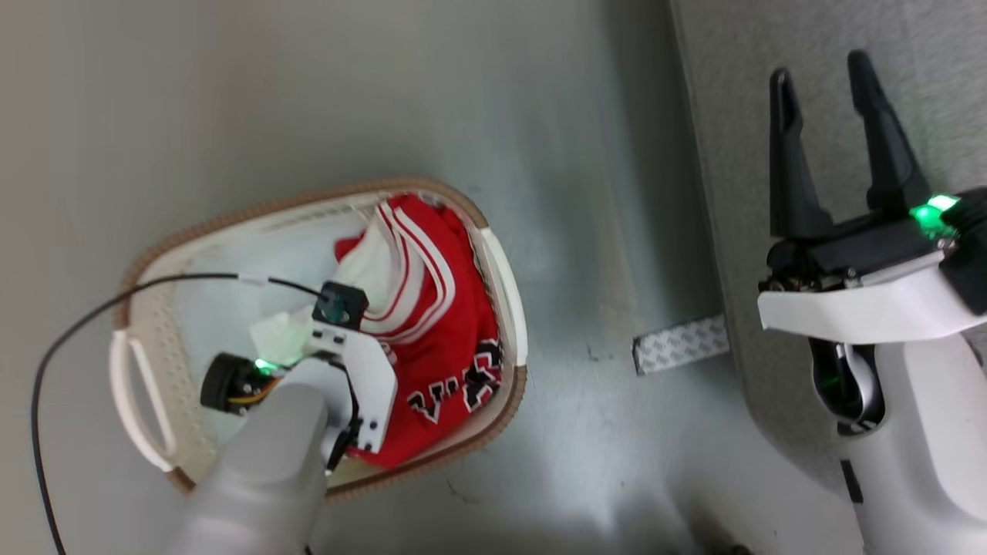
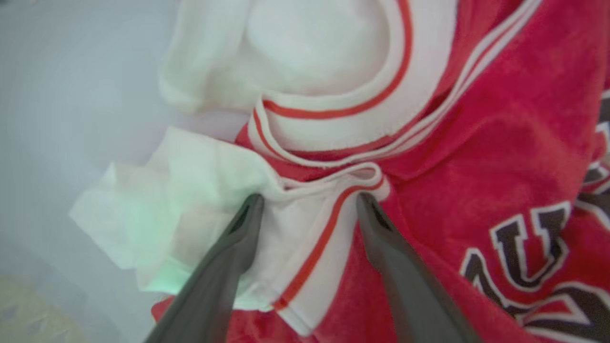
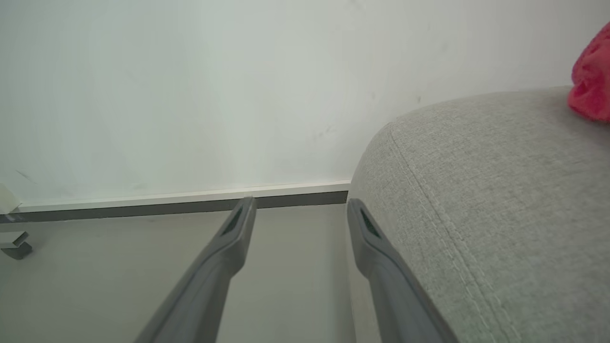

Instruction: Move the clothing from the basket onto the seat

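Along the right side of the head view, top to bottom: grey seat (image 1: 725,193), the largest item, its edge nearly vertical in the frame. At the upper right of the right wrist view, resting on that seat: red fabric lump (image 3: 591,76), judged to be one garment already delivered.

Centre-left of the head view, on the floor: basket (image 1: 505,293), long axis roughly left to right, right end slightly higher, a white handle at each end.

Inside it, filling the right half: clothing (image 1: 447,308), a red heap with its long axis running top to bottom of the frame, white striped trim toward the top, dark lettering toward the lower right. Task judged partly done at most, with the bulk of the load yet to be lifted out.

At the centre of the left wrist view: left gripper (image 2: 310,200), jaws spread, straddling a white, red-striped hem fold, tips against the cloth, nothing clamped.

Upper right of the head view: right gripper (image 1: 821,69), jaws spread, empty, fingers pointing up the frame over the seat edge.
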`<state>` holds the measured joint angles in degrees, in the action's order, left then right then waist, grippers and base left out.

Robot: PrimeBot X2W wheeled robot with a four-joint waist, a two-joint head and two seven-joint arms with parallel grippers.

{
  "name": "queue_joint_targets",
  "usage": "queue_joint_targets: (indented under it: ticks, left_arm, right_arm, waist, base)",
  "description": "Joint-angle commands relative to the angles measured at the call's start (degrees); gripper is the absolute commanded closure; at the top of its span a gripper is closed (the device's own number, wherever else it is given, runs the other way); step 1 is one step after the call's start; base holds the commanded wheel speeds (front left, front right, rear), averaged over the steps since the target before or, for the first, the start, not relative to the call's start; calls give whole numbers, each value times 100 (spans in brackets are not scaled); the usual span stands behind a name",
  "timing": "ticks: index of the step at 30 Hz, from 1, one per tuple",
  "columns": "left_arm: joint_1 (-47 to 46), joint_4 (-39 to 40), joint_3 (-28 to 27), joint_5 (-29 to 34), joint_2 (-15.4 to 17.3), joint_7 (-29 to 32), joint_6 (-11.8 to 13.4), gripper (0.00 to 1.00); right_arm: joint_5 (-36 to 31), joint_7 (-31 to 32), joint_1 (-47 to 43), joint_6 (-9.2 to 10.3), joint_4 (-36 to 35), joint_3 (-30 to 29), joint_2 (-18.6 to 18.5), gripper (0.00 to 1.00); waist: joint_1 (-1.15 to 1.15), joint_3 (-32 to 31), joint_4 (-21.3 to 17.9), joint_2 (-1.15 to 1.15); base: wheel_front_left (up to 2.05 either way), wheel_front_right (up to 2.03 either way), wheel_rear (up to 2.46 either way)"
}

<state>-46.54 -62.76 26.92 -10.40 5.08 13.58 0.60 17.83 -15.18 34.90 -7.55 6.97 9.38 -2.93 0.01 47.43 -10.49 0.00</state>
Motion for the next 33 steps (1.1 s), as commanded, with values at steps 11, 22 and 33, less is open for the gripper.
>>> queue_joint_targets:
  ticks: [11, 22, 33]
  left_arm:
    - [-431, -645, 240, 106, -83, -280, -93, 100]
    - [244, -579, 96, -500, -207, -1512, -277, 100]
    - [1191, 272, 457, -1334, -210, -2083, -301, 100]
  right_arm:
    - [-64, 11, 217, 12, 34, 18, -3, 0]
    - [-38, 6, -617, 12, 396, -76, -4, 0]
    - [-203, 6, -1668, 12, 805, -305, -21, 0]
  waist:
    - [-1, 425, -99, 0]
    - [-1, -1337, 269, 0]
    - [-1, -3171, 609, 0]
  base:
    - [0, 0, 0]
    - [0, 0, 0]
    - [0, 0, 0]
